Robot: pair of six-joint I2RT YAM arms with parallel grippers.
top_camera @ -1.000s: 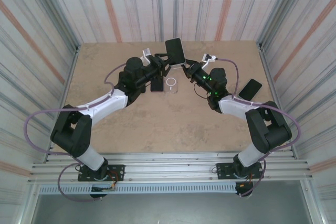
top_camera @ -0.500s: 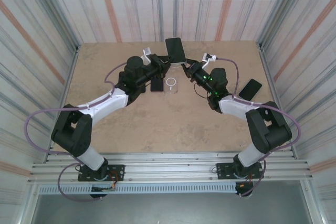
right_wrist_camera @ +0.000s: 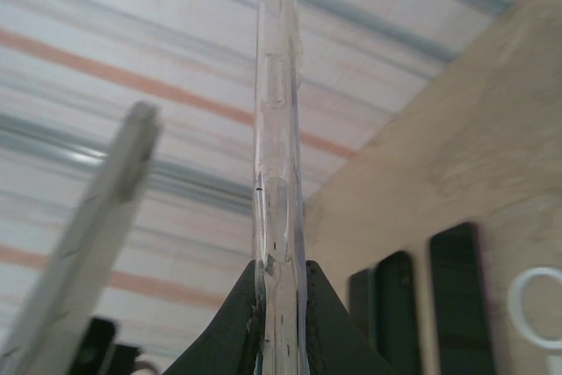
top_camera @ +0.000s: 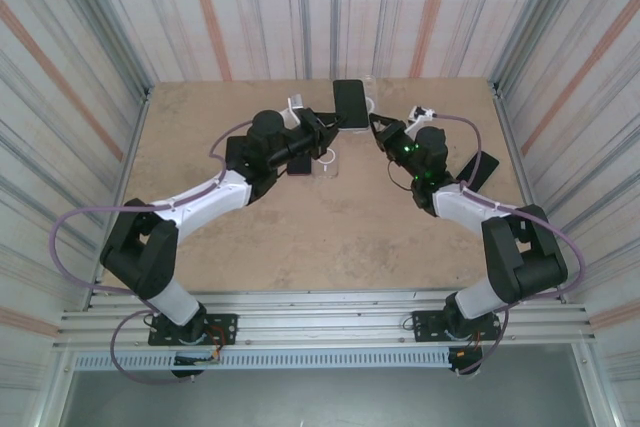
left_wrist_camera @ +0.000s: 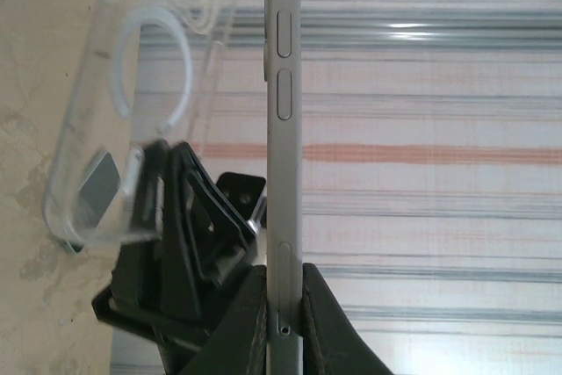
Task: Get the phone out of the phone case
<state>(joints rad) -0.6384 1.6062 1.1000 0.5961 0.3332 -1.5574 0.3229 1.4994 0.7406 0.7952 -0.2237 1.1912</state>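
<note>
We see the slim grey phone [left_wrist_camera: 283,129] clamped edge-on in the left gripper [left_wrist_camera: 283,283], aloft over the far side of the beige table [top_camera: 200,197]. The right gripper [right_wrist_camera: 279,274] pinches the clear plastic case [right_wrist_camera: 277,129], near the phone but apart from it. Separation looks done. Next we judge both need setting down gently.

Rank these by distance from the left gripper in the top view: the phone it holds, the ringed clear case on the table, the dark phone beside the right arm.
1. phone: clamped in the left gripper, raised at centre back.
2. ringed clear case: on the table, just to the near side of that gripper.
3. dark phone: on the table at far right, beside the right arm.
</note>
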